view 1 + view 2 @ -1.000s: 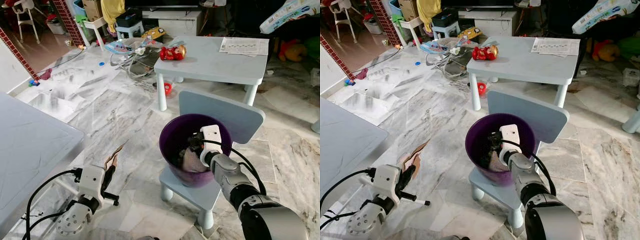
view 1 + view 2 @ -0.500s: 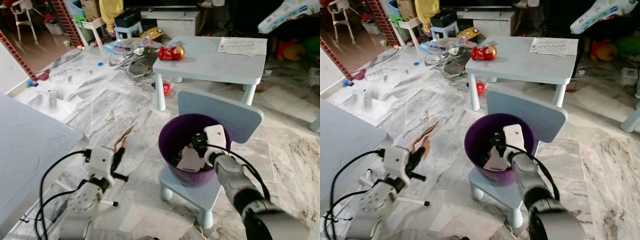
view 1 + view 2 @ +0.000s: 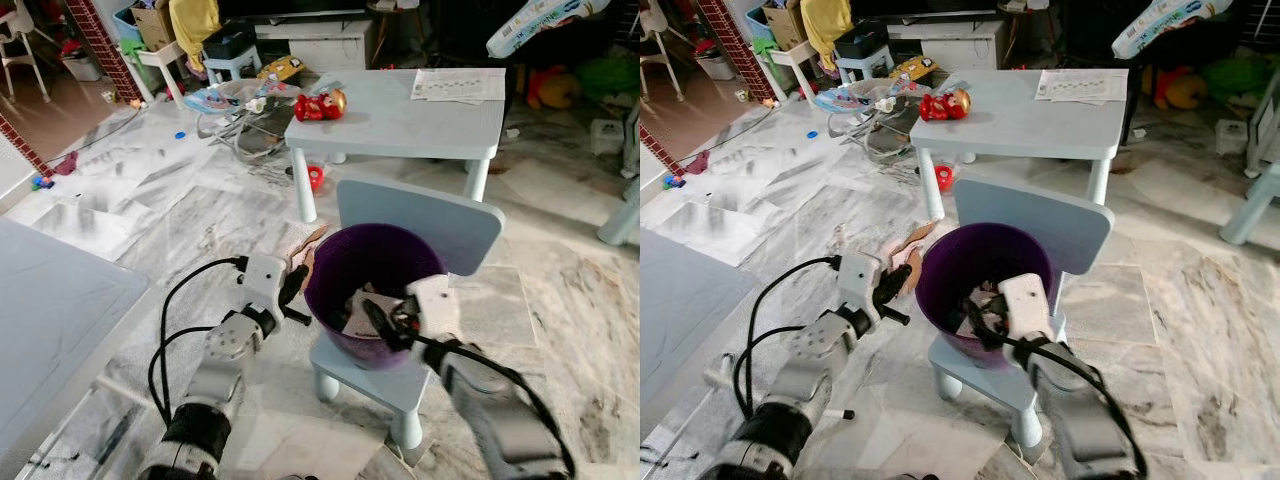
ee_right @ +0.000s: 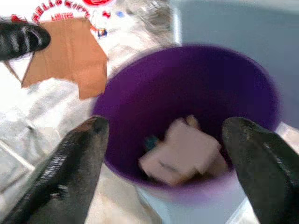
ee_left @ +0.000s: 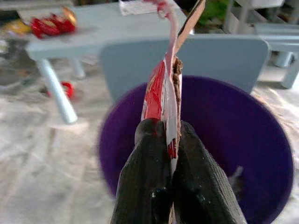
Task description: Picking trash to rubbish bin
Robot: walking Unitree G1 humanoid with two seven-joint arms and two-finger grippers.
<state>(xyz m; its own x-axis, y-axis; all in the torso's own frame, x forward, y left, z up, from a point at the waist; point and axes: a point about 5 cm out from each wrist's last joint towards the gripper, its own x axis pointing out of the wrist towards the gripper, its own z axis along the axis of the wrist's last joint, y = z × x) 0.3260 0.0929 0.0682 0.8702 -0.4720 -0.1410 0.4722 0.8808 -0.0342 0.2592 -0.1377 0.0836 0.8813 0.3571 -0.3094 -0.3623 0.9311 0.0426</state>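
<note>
Cardboard scrap (image 5: 173, 70) now beside bin (image 3: 335, 262).

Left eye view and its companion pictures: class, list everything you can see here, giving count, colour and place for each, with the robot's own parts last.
Bin: one, purple, on the small chair.
Chair: one, pale blue, in front of the low table.
Low table: one, pale blue, behind the chair.
Toy: one, red, on the low table's left end.
Printed sheet: one, white, on the low table's far right.
Paper scraps: a few, pale, inside the bin.
Cardboard piece: one, brown with red print, held beside the bin's left rim.
Left claw: shut on the cardboard piece.
Right claw: open, over the bin.
</note>
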